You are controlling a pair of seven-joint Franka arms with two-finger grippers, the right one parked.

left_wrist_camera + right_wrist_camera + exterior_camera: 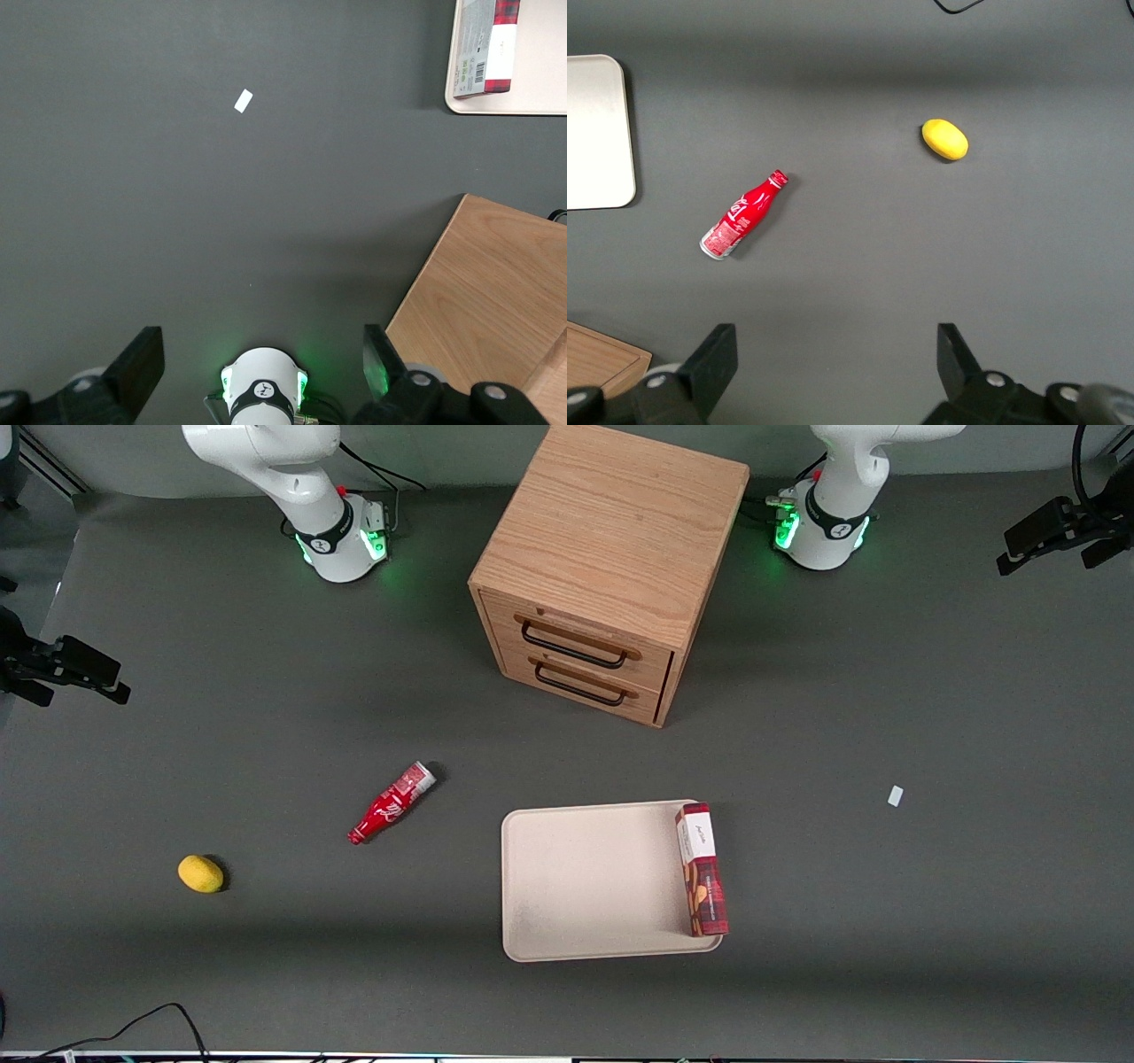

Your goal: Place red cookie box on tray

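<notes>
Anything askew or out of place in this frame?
The red bottle lies on its side on the table. The cookie box sits along the tray's edge toward the working arm's end, slightly overhanging the rim. The gripper is open, high above the table.

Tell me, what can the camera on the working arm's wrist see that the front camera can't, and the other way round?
Only the wrist view shows the barcode on the red cookie box. Only the front view shows the red bottle, the yellow object and the cabinet's drawers. Both show the box lying on the tray, the wooden cabinet and a white scrap.
</notes>
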